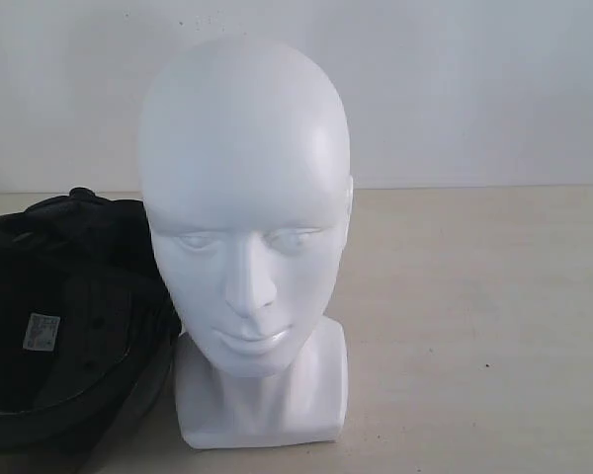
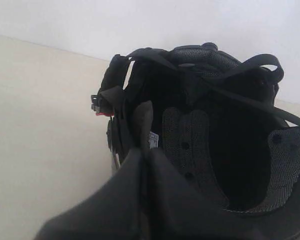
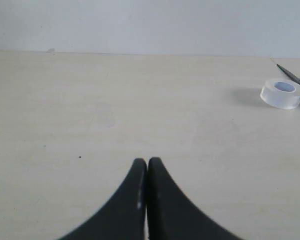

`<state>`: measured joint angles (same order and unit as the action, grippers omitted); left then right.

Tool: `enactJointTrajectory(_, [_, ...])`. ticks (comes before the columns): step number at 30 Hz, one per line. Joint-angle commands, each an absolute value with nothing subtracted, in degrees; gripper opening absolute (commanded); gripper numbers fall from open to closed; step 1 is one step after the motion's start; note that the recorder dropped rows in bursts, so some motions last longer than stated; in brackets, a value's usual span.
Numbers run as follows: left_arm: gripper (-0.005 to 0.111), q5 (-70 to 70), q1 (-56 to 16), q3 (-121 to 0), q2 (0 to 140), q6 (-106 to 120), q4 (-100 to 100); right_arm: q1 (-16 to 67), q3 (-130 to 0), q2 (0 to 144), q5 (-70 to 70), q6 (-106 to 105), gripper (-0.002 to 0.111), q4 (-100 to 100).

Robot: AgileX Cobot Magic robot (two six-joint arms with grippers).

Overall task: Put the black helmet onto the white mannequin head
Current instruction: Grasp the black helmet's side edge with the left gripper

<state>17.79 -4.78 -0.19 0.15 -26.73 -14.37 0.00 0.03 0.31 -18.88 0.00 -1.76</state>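
Black helmet point(image 1: 79, 296) beside white mannequin head point(image 1: 245, 197), maybe touching, bare table point(image 1: 474, 326) rightward

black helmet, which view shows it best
Left wrist view: the black helmet takes up the centre and right of the frame, open side toward the camera, padding and straps clear. Exterior view shows part beside the white mannequin head. Right wrist view: none.

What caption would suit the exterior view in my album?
A white mannequin head faces the camera on a pale table, black helmet lying beside it, lining showing.
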Motion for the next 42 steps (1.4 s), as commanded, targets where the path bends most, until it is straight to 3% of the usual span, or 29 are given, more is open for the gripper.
enactJointTrajectory(1, [0.004, 18.28, -5.25, 0.0, 0.0, -25.19, -14.7, -0.07, 0.0, 0.0, -18.43, 0.0, 0.0, -2.1])
enactJointTrajectory(13, [0.004, 26.52, -5.25, -17.77, 0.0, -25.18, -6.53, -0.07, 0.0, 0.0, -18.68, 0.0, 0.0, -2.1])
enactJointTrajectory(27, [0.004, 19.73, -5.25, -19.14, 0.0, -24.57, 5.41, -0.07, 0.0, 0.0, -18.68, 0.0, 0.0, -2.1])
enactJointTrajectory(31, [0.004, 37.68, -5.25, -25.73, 13.8, 4.85, 20.49, -0.07, 0.0, 0.0, -18.68, 0.0, 0.0, -2.1])
enactJointTrajectory(35, [0.005, 42.6, -5.25, -31.73, 30.18, 19.21, 30.75, -0.07, 0.0, 0.0, -18.68, 0.0, 0.0, -2.1])
enactJointTrajectory(37, [0.019, 42.6, -5.25, -33.07, 37.14, 25.44, 31.4, -0.07, 0.0, 0.0, -18.68, 0.0, 0.0, -2.1])
enactJointTrajectory(40, [0.058, 43.89, -5.25, -34.02, 45.2, 33.47, 37.77, -0.07, 0.0, 0.0, -18.68, 0.0, 0.0, -2.1])
enactJointTrajectory(42, [0.06, 44.52, -5.25, -34.08, 50.61, 37.71, 43.24, -0.07, 0.0, 0.0, -18.68, 0.0, 0.0, -2.1])
